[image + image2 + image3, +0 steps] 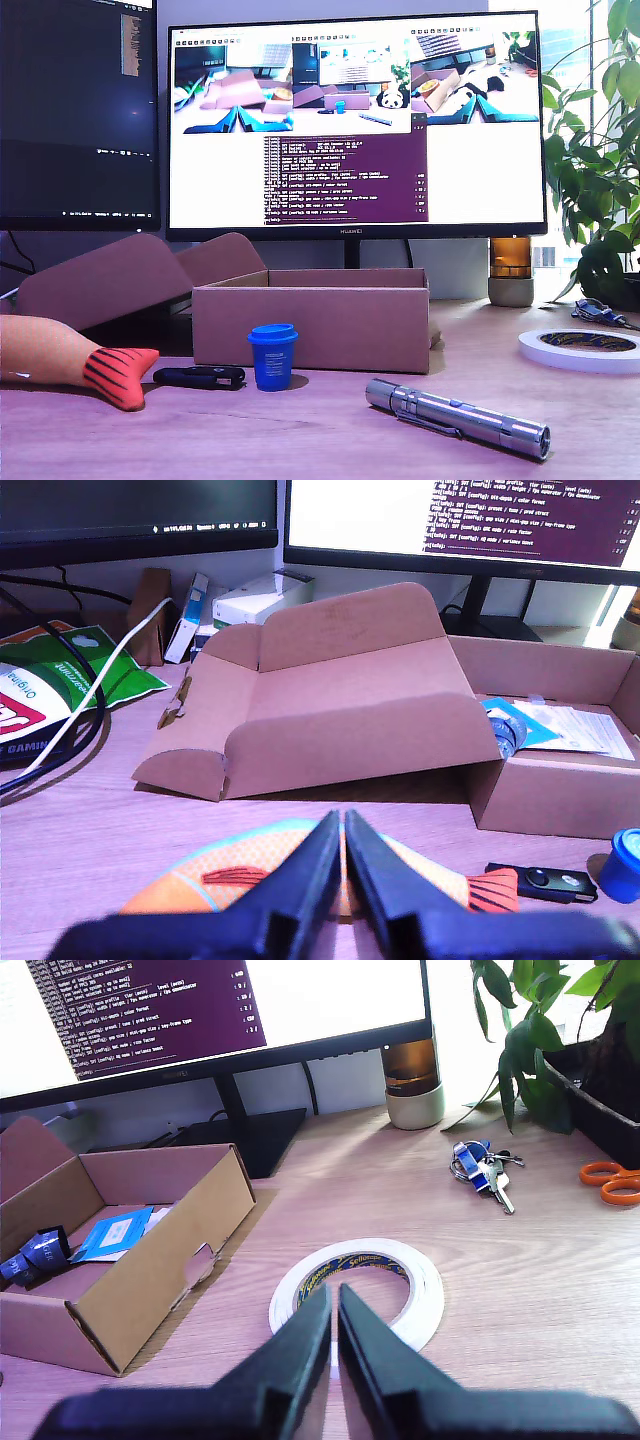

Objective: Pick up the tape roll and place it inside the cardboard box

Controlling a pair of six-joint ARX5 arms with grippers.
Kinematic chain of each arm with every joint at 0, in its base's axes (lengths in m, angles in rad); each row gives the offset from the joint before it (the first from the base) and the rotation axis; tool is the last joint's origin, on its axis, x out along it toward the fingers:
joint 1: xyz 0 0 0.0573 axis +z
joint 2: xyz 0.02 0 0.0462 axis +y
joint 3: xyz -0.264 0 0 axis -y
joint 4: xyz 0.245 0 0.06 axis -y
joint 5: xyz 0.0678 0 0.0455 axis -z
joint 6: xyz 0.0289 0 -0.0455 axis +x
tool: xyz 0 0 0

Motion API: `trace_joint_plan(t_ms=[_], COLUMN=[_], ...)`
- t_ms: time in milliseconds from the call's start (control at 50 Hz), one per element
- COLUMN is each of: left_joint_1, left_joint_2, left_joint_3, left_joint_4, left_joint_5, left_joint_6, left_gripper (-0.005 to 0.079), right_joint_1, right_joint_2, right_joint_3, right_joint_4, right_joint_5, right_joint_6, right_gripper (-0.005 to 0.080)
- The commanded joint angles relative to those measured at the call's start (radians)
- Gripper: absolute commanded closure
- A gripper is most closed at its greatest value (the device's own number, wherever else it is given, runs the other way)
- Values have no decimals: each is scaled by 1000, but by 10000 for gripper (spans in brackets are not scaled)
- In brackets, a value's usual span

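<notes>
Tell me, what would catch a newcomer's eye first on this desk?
Probably the big lit monitor at the back, with the open cardboard box right below it. Then the silver flashlight lying in front, the small blue cup before the box, and the white tape roll flat on the desk at the exterior view's right.

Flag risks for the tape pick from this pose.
1. My second end effector is shut right above the tape roll; descending like this would hit the ring rather than straddle it.
2. The roll lies flat and thin on the desk, so fingertips may slide off its edge.
3. The cardboard box already holds items, so the roll might land tilted.
</notes>
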Motion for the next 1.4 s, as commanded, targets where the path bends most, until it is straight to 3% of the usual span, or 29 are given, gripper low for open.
trace_joint_plan(t_ms=[0, 200, 400, 540, 820, 1000, 1240, 1380], left_joint_1=[-1, -1, -39, -116, -327, -437, -471, -471], left_joint_2=[-3, -3, -2, -2, -2, -2, -2, -2], left_joint_3=[-18, -18, -18, -18, -24, -30, -30, -30], left_joint_4=[-13, -13, 0, 0, 24, 26, 27, 26], left_joint_5=[16, 35, 315, 406, 405, 343, 221, 218], left_joint_6=[-80, -81, -92, -91, -50, -21, -18, -16], left_gripper=[766, 766, 766, 766, 766, 766, 766, 766], right_joint_1=[4, 4, 4, 14, 62, 92, 124, 145], right_joint_2=[3, 3, 3, 3, 13, 80, 312, 517], right_joint_3=[-11, -11, -11, -11, 37, 135, 327, 458], right_joint_4=[5, 6, 18, 17, -45, -110, -269, -401], right_joint_5=[3, 2, -53, -80, -79, -68, -80, -116], right_joint_6=[-25, -25, 29, 56, 61, 74, 68, -86], right_gripper=[762, 762, 762, 762, 763, 763, 762, 723])
